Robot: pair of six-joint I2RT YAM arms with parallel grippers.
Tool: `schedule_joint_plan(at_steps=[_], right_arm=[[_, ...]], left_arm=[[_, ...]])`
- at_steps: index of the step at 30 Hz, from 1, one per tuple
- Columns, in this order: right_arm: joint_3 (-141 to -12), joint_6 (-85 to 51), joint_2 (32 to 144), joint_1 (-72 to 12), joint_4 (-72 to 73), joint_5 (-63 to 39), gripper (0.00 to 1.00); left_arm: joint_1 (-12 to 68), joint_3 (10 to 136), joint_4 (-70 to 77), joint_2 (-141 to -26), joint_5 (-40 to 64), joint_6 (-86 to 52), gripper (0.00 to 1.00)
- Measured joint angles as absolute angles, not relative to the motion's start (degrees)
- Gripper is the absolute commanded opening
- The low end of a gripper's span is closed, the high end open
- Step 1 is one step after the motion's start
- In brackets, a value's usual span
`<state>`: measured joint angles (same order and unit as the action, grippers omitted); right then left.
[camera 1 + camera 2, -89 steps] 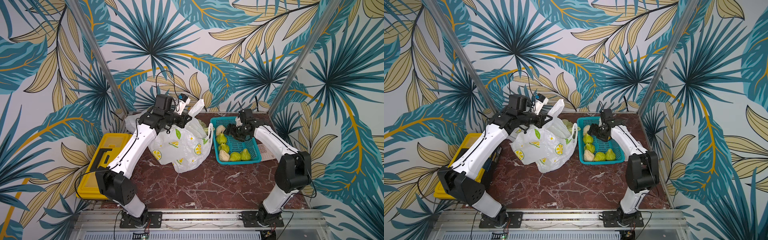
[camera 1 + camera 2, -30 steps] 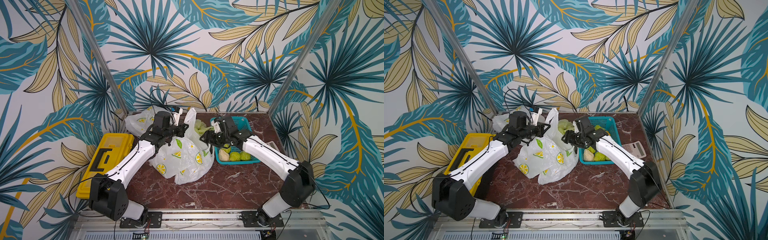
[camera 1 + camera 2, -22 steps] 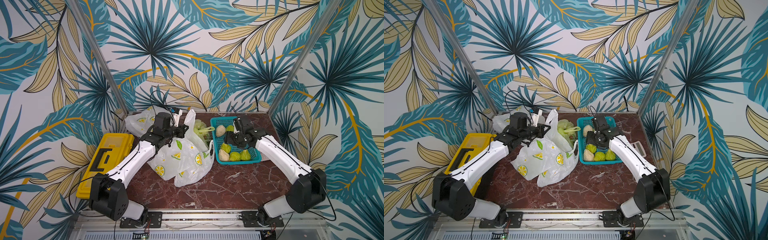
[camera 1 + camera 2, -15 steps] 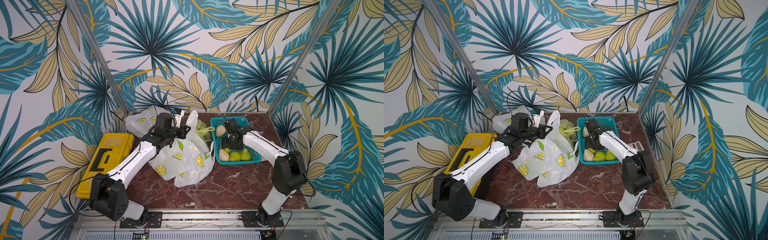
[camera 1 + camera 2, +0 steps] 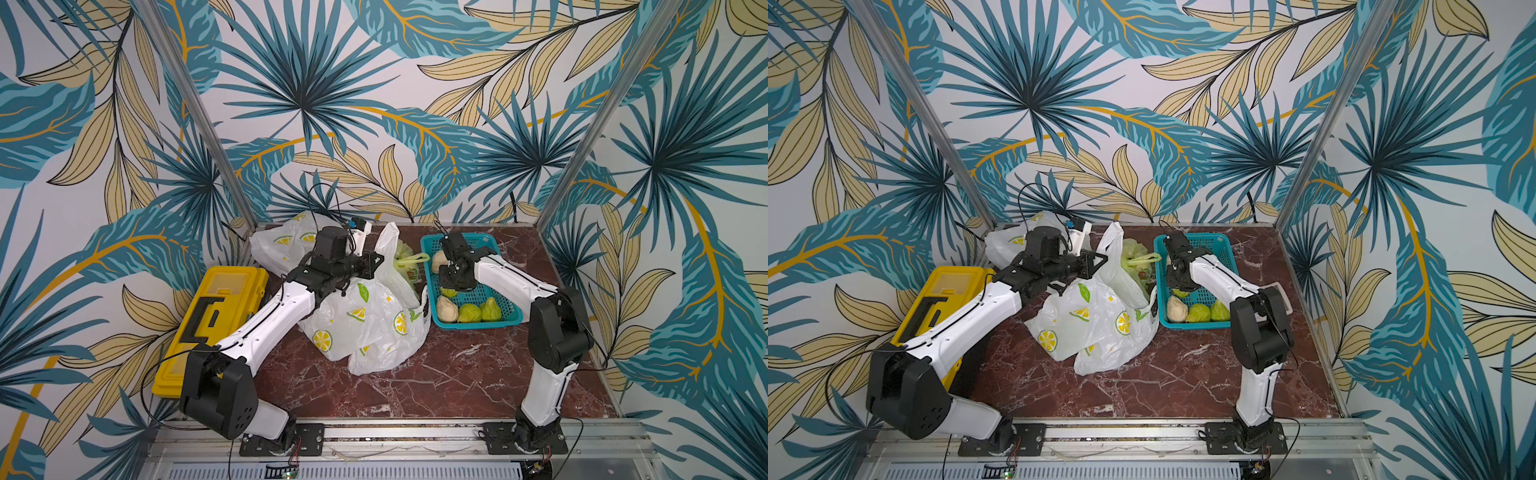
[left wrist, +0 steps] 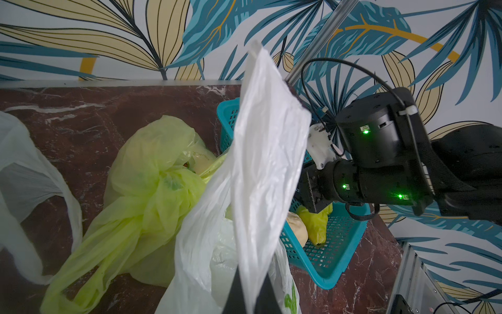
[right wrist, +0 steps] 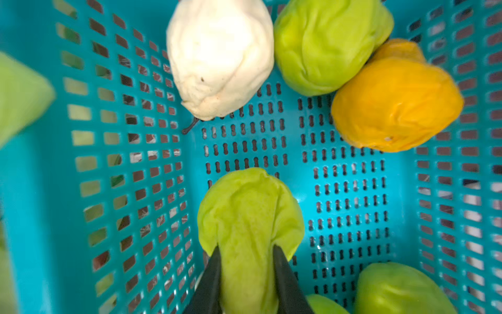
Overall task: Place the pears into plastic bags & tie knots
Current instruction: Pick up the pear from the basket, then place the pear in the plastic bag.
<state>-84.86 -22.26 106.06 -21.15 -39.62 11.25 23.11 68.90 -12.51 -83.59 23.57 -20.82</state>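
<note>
My left gripper [image 5: 374,266] [image 6: 251,271] is shut on one handle [image 6: 266,152] of a white lemon-print plastic bag [image 5: 365,328] and holds it up, mouth open. The right gripper [image 7: 246,248] [image 5: 453,282] reaches down into the teal basket [image 5: 478,326], its jaws shut on the narrow end of a green pear [image 7: 250,206]. A cream pear [image 7: 220,59] and more green pears [image 7: 326,46] also lie in the basket. A filled yellow-green bag [image 6: 152,176], its top bunched in a twist, sits between the white bag and the basket.
An orange fruit [image 7: 394,103] lies in the basket beside the pears. Another white lemon-print bag [image 5: 282,245] sits at the back left. A yellow toolbox [image 5: 216,316] stands along the left edge. A small pale device [image 5: 1281,295] lies right of the basket.
The right gripper swung from over the bags back to the basket, went down into it and closed on a green pear. The left gripper kept holding the bag handle up.
</note>
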Motion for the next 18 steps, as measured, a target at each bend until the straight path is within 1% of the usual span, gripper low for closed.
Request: schedule_joint_plan(at_steps=[5, 8, 10, 13, 16, 18], right_arm=[[-84.9, -24.08, 93.65, -22.5, -40.45, 4.08, 0.19], [-84.53, -27.07, 87.94, -25.74, -39.03, -1.89, 0.19], [-83.29, -30.15, 86.43, -28.16, -35.83, -7.07, 0.19], [-82.17, -35.68, 89.08, -31.22, -29.54, -14.37, 0.19], [-82.15, -41.25, 95.66, -33.01, -22.5, -19.44, 0.18], [-81.6, -45.06, 100.36, -33.82, -17.63, -22.0, 0.2]], left_arm=[[23.14, 68.9, -12.43, -83.59, 23.16, -20.82, 0.03], [23.24, 68.93, -12.4, -83.59, 23.18, -20.82, 0.03], [23.42, 68.93, -12.4, -83.59, 23.24, -20.82, 0.03], [23.77, 69.12, -12.4, -83.59, 23.49, -20.82, 0.03], [24.08, 69.56, -12.34, -83.59, 24.18, -20.82, 0.03], [24.18, 69.58, -12.23, -83.59, 24.64, -20.82, 0.03]])
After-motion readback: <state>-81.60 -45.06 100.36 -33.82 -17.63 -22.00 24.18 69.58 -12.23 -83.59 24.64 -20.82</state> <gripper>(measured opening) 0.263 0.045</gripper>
